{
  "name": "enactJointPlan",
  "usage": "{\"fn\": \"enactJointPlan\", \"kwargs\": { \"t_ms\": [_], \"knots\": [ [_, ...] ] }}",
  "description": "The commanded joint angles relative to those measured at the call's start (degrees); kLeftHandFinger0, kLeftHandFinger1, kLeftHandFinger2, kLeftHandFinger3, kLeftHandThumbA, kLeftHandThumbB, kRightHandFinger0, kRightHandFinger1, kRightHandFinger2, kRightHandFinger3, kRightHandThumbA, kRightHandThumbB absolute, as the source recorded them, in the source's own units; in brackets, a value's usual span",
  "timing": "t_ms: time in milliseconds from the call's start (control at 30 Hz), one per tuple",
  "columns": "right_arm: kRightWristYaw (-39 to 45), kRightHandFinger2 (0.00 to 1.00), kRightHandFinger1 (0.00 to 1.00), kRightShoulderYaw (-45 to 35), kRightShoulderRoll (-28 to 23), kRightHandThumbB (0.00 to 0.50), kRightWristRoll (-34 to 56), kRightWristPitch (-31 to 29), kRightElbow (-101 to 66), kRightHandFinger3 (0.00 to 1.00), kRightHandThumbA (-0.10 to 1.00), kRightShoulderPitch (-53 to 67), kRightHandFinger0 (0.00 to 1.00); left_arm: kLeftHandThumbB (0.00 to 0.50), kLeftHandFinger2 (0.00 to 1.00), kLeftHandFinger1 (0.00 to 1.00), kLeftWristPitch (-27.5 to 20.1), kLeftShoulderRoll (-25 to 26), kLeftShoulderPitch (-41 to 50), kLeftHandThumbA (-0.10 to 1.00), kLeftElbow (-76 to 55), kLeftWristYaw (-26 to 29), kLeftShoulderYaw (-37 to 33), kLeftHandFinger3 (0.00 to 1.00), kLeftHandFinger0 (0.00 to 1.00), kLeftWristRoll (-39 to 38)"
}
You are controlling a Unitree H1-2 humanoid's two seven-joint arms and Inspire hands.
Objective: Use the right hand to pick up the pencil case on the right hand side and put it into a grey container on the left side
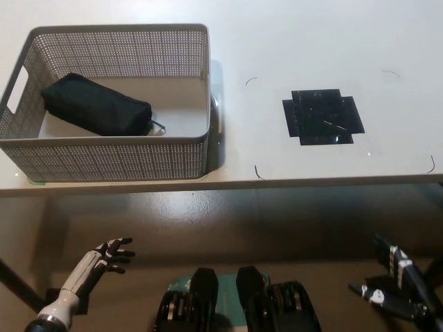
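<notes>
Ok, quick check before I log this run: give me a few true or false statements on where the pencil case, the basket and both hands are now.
1. The pencil case lies inside the grey container. True.
2. The right hand holds the pencil case. False: it is open, low at the right, below the table edge.
3. The black square mark on the table has something on it. True: a thin, short item lies on it.
4. The left hand hangs open at lower left, off the table. True.
</notes>
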Motion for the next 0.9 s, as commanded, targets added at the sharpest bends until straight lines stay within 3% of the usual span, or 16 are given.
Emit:
{"fn": "enactJointPlan", "kwargs": {
  "t_ms": [0, 133, 300, 533, 600, 867],
  "knots": [
    [-2.84, 1.00, 1.00, -1.80, -0.88, 0.211, 2.20, -11.78, 8.39, 1.00, 1.00, -3.75, 1.00, 0.500, 0.71, 0.73, -2.11, 0.99, -1.90, 1.00, -0.19, 2.78, 1.26, 0.83, 0.68, -0.64],
    [-2.84, 1.00, 1.00, -2.15, -0.49, 0.188, 2.83, -12.04, 11.36, 1.00, 1.00, -5.77, 1.00, 0.500, 0.71, 0.72, -2.11, 1.28, -1.39, 1.00, -1.18, 3.49, 1.42, 0.83, 0.68, -0.06],
    [-1.83, 1.00, 1.00, -2.92, -0.06, 0.232, 4.59, -12.05, 14.01, 1.00, 1.00, -7.19, 1.00, 0.500, 0.70, 0.70, -2.11, 1.34, -2.02, 1.00, -1.42, 4.16, 1.15, 0.84, 0.66, 0.57],
    [-4.13, 1.00, 1.00, -0.84, -0.83, 0.216, -0.46, -13.81, 15.86, 1.00, 1.00, -8.47, 1.00, 0.500, 0.73, 0.72, -2.11, 1.58, -2.10, 1.00, -1.33, 4.11, 1.05, 0.87, 0.66, 0.12],
    [-5.41, 1.00, 1.00, -0.37, -0.76, 0.253, -1.46, -13.34, 15.97, 1.00, 1.00, -8.61, 1.00, 0.500, 0.73, 0.72, -2.11, 1.61, -2.05, 1.00, -1.68, 3.64, 1.17, 0.86, 0.66, -0.23],
    [-6.64, 1.00, 1.00, 1.02, -1.01, 0.261, -2.35, -13.29, 16.25, 1.00, 1.00, -9.10, 1.00, 0.500, 0.72, 0.70, -2.11, 1.96, -2.45, 1.00, -1.59, 3.76, 0.85, 0.87, 0.64, 0.11]
  ]
}}
